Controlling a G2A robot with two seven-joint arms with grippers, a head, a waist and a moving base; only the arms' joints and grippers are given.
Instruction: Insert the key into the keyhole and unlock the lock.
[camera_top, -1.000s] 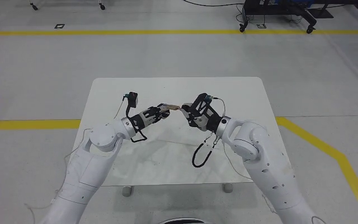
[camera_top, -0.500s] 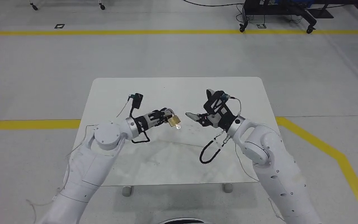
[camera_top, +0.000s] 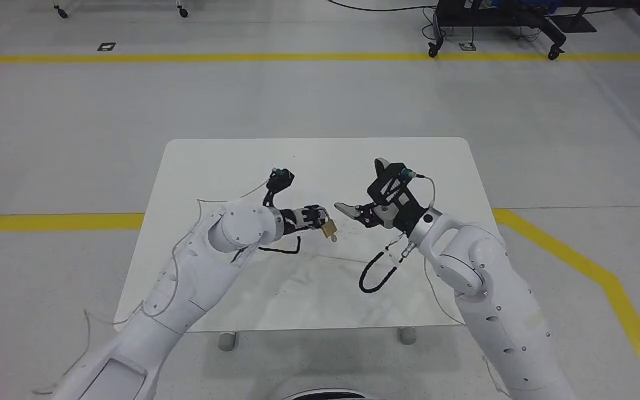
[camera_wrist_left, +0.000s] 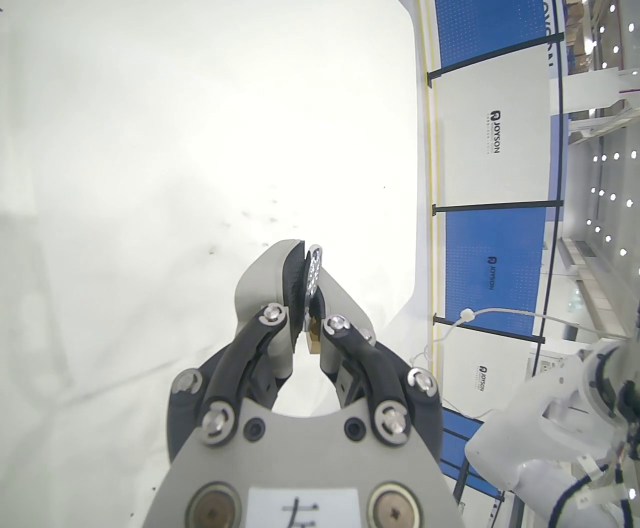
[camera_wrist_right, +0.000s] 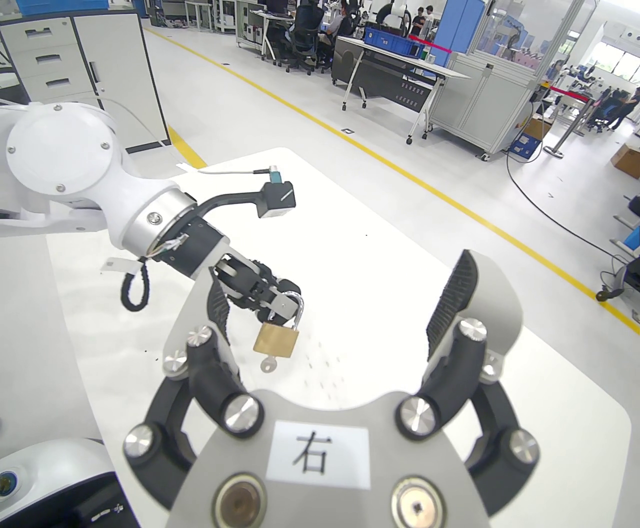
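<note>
Right gripper (camera_wrist_right: 340, 285) is spread open, empty. Small brass padlock (camera_wrist_right: 276, 340) is hung from the clamped left gripper (camera_wrist_right: 286, 301), frame centre-left; silver key (camera_wrist_right: 268, 364) is seen protruding downward beneath it, nearer the right gripper.

Brass-gold lock (camera_wrist_right: 276, 340), silver shackle (camera_wrist_right: 301, 310), silver key (camera_wrist_right: 268, 364), white table (camera_top: 420, 170), yellow floor stripes (camera_top: 300, 57)

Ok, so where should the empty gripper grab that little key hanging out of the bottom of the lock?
Probably the flat round head of the key, the only part showing below the brass padlock. The open right gripper should come from underneath, clear of the left gripper pinching the shackle on top, and squeeze the head's two flat faces so it can twist.
</note>
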